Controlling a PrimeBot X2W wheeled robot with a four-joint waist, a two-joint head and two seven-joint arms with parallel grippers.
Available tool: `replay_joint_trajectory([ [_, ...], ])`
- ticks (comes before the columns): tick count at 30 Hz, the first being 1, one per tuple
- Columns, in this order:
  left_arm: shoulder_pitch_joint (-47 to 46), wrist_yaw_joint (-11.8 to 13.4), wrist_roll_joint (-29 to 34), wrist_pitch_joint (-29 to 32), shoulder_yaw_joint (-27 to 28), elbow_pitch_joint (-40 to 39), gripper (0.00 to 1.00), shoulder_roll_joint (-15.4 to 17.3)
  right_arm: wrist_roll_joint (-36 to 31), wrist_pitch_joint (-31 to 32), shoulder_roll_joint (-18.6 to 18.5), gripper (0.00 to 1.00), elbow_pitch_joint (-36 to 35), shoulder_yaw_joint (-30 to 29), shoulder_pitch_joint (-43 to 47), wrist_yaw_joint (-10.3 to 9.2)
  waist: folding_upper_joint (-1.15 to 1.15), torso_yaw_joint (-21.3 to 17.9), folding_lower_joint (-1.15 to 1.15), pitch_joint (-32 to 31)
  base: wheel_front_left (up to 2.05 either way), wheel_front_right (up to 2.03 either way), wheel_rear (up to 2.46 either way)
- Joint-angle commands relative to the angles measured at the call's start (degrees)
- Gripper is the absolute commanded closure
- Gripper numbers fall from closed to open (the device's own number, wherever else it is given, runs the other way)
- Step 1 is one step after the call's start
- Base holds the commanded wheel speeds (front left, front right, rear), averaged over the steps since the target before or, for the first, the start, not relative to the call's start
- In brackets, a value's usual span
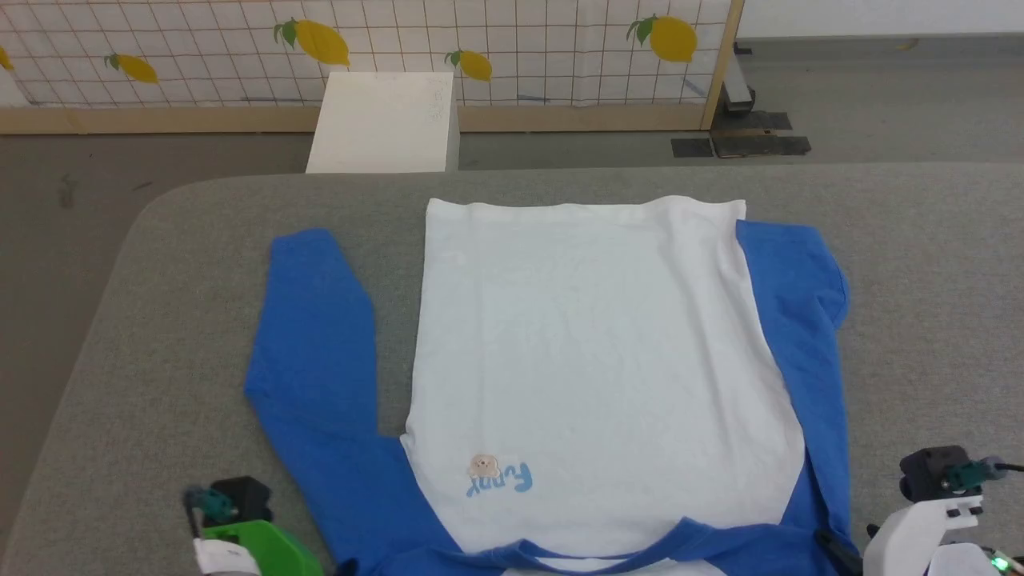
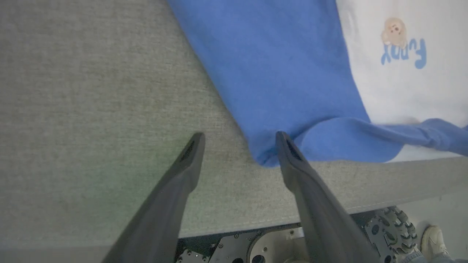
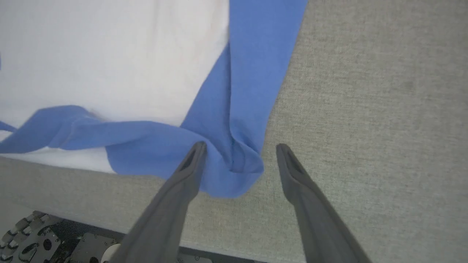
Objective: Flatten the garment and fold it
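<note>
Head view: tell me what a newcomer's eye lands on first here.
The soft white long-sleeved shirt with bright blue sleeves lies spread across the middle of the grey fabric-covered table, its neckline at the near edge. Behind stands a lemon-printed white gridded wall panel. The open left gripper and open right gripper sit at its near blue corners.

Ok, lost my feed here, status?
Left claw open at near-left corner of shirt. Right claw open, astride near-right corner. Shirt spread out, unfolded. White box beyond table, not in the way.
</note>
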Motion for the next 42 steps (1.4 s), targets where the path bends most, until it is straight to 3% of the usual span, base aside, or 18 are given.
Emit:
replay_joint_trajectory([
  [1, 1.36, 0.67, -0.61, 0.6, 0.89, -0.97, 0.0, 1.65, 0.94, 0.82, -0.67, 0.0, -1.85, -0.27, 1.0, -0.1, 0.0, -0.21, 0.01, -0.09, 0.0, 0.0, 0.0],
  [5, 2.06, 2.47, -1.78, 1.26, 3.61, -5.61, 0.0, 4.76, 3.63, 3.67, -1.34, 0.0, -7.69, -3.07, 1.73, -0.1, 0.0, -0.73, 0.01, -0.21, 0.0, 0.0, 0.0],
  [9, 1.41, 4.36, -1.09, -5.97, 9.97, -10.77, 0.0, 5.6, 5.81, 4.78, 0.45, 0.0, -13.23, -9.41, -0.13, -0.1, 0.0, -1.22, 0.01, 0.41, 0.0, 0.0, 0.0],
  [13, -0.59, 1.93, 1.69, -18.53, 16.11, -13.08, 0.0, 4.19, 4.65, 3.48, 1.89, 0.0, -14.24, -15.08, -6.22, -0.1, 0.0, -1.56, 0.01, 2.66, 0.0, 0.0, 0.0],
  [17, -3.92, -1.5, 6.54, -32.24, 19.94, -12.19, 0.0, 2.01, 1.68, 1.72, 2.92, 0.0, -10.88, -17.87, -15.41, -0.1, 0.0, -1.47, 0.01, 7.12, 0.0, 0.0, 0.0],
  [20, -6.42, -2.86, 10.24, -36.81, 22.08, -11.66, 0.0, 0.16, -1.49, 0.52, 1.78, 0.0, -7.22, -17.05, -21.97, -0.1, 0.0, -1.33, 0.01, 11.17, 0.0, 0.0, 0.0],
  [25, -9.35, -5.46, 19.82, -37.79, 28.95, -13.74, 0.0, -4.72, -5.76, -0.44, 1.5, 0.0, 1.15, -16.13, -33.27, -0.1, 0.0, -1.18, 0.01, 18.07, 0.0, 0.0, 0.0],
  [30, -9.86, -10.34, 27.41, -37.82, 35.03, -15.59, 0.0, -10.74, -11.36, 0.65, 2.24, 0.0, 9.15, -17.77, -44.01, -0.1, 0.0, -0.06, 0.01, 24.26, 0.0, 0.0, 0.0],
  [42, -11.53, -19.82, 32.96, -37.83, 41.4, -13.31, 0.0, -19.23, -21.09, 4.34, 2.67, 0.0, 17.7, -18.33, -53.69, -0.1, 0.0, 2.85, 0.01, 30.91, 0.0, 0.0, 0.0],
])
